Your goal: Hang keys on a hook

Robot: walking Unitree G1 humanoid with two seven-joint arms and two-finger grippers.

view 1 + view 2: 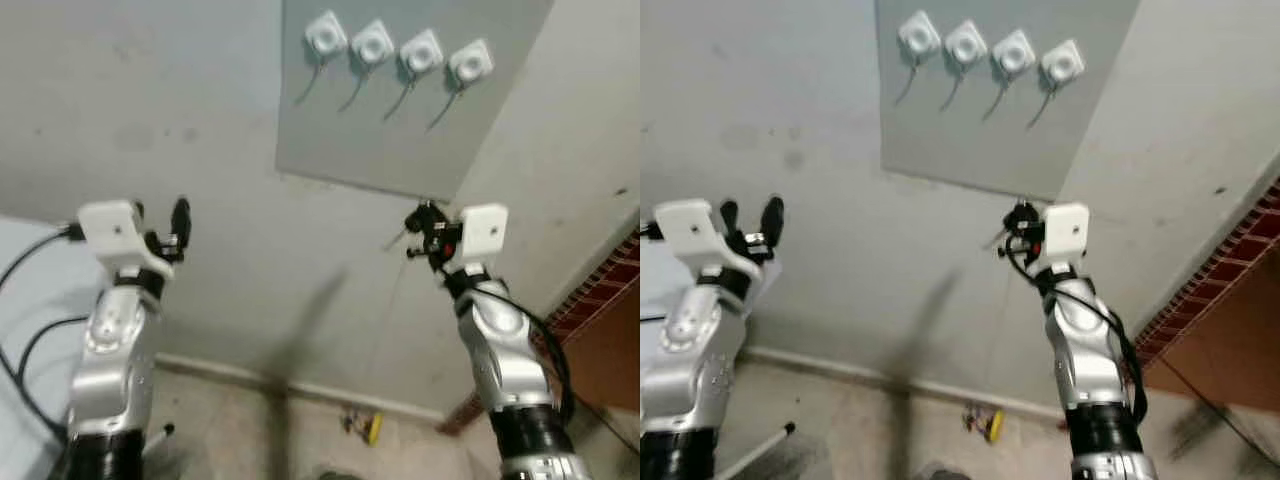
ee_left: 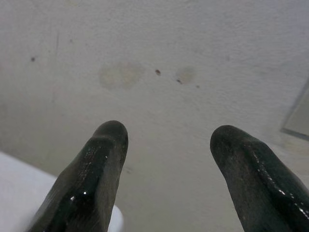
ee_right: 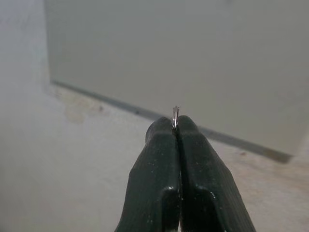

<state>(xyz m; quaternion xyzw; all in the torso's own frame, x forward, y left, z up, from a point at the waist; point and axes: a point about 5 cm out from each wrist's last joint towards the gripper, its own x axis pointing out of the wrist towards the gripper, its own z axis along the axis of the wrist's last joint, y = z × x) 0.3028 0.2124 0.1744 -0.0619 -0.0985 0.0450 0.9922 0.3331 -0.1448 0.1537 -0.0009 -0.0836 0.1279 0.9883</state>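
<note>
While my right hand [image 3: 176, 126] pinches the key ring [image 3: 175, 116], I should lift it to the nearest hook [image 1: 447, 105]; left hand [image 2: 169, 159] spread, idle.

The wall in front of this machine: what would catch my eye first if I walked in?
Probably the grey panel high on the wall with its row of four white hooks. Just below it, the right gripper pinches a thin sliver of metal, likely the key ring, while the left gripper is raised open before bare wall.
</note>
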